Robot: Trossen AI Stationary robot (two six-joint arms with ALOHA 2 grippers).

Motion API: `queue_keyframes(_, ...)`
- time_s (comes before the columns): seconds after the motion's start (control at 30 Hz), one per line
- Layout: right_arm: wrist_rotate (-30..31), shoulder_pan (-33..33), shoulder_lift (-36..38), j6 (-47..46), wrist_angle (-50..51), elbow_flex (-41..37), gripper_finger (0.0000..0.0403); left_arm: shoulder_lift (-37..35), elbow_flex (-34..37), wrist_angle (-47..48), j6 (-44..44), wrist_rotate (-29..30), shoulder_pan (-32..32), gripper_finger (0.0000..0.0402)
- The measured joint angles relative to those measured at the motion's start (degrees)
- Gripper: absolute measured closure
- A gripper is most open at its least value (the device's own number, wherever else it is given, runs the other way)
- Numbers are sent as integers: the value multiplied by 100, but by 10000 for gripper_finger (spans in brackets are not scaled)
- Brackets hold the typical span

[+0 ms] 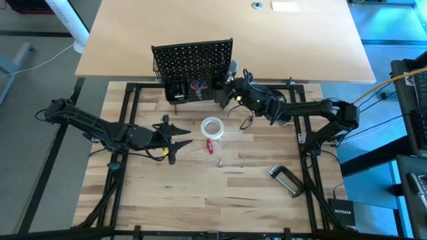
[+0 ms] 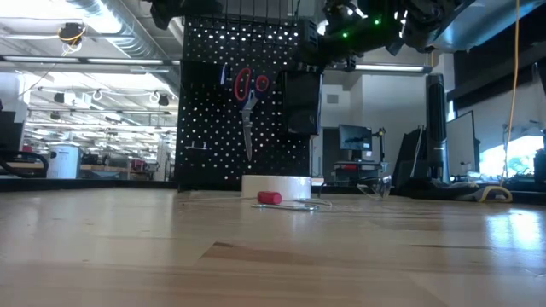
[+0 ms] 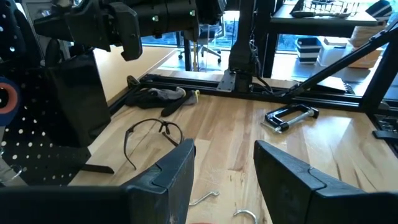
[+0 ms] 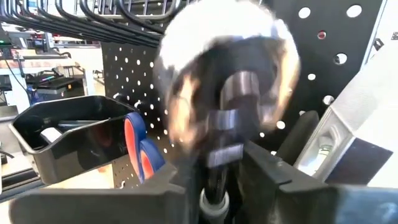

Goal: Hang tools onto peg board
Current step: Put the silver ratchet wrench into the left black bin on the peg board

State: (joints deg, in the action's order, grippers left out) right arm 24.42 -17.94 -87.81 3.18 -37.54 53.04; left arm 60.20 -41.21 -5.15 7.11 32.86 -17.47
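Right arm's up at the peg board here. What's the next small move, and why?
Probably ease the right hand straight back from the peg board. It sits close against the board's right end, with a blurred shiny item directly before it, so a sideways pull could snag. The tape roll and C-clamp lie unhung; the left hand waits open near the roll.

The right arm reaches far and left across the table, its right gripper (image 1: 229, 85) raised high, fingers partly open. The left arm is raised at near left, left gripper (image 1: 181, 134) parted, empty.
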Motion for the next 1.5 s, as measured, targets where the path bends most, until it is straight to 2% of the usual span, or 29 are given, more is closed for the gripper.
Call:
queue_keyframes(0.2,112,113,49,159,45,-11,231,0,0,0,8,-2,0,247)
queue_keyframes(0.33,302,259,242,394,79,-26,201,0,0,0,17,-2,0,247)
queue_keyframes(0.53,705,531,699,949,51,-26,188,0,0,0,20,-2,0,247)
queue_keyframes(0.77,711,913,1268,1095,76,-24,188,0,0,0,39,-2,0,247)
queue_keyframes(0.87,726,1173,1597,1227,450,-21,190,-1,0,0,39,-2,0,247)
queue_keyframes(1.0,849,1330,1838,1228,956,-20,233,-2,0,0,39,-2,0,247)
queue_keyframes(1.1,718,1322,1826,1226,1117,-21,300,-2,0,-1,42,-2,-2,247)
queue_keyframes(1.2,307,1146,1685,1222,1010,-156,376,-2,0,-2,42,-2,-2,247)
queue_keyframes(1.23,218,1080,1618,1220,922,-221,388,-2,0,-2,42,-2,-2,247)
queue_keyframes(1.4,147,684,1324,1049,163,-520,381,-4,0,0,23,-2,-2,247)
queue_keyframes(1.5,-130,489,1191,985,-11,-546,394,-4,0,-2,22,-2,1,247)
